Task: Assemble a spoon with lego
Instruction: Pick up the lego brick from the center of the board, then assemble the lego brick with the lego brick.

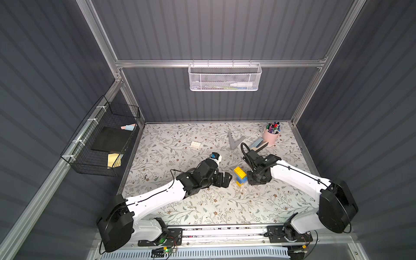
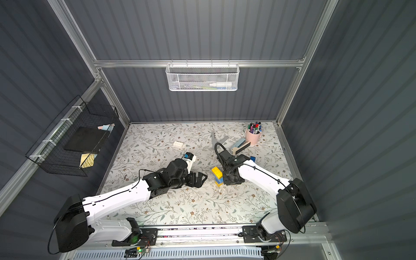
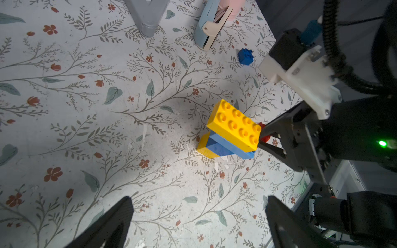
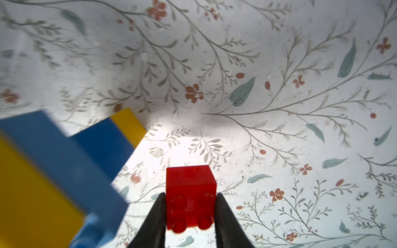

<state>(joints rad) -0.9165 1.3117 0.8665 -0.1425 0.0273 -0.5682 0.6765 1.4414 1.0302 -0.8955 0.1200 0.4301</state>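
The spoon (image 1: 240,176) (image 2: 217,176) (image 3: 232,131) is a standing stack of yellow and blue lego at mid-table, topped by an oblong yellow brick. In the right wrist view its blurred side (image 4: 43,171) fills one corner. My right gripper (image 4: 190,194) (image 3: 263,137) (image 1: 255,180) is shut on a small red brick (image 4: 190,193), held just beside the stack above the table. The left gripper (image 3: 198,199) (image 1: 225,179) is open and empty, on the stack's other side. A white brick (image 1: 196,144) (image 2: 178,144) lies farther back left. A loose blue brick (image 3: 246,56) (image 2: 253,158) lies behind the right arm.
A grey V-shaped piece (image 1: 234,141) (image 3: 147,17) lies at the back. Near it are a light-blue stapler-like tool (image 1: 258,144) (image 3: 209,28) and a pink cup of pens (image 1: 271,135). A black wire basket (image 1: 101,139) hangs on the left wall, a white one (image 1: 224,77) on the back wall.
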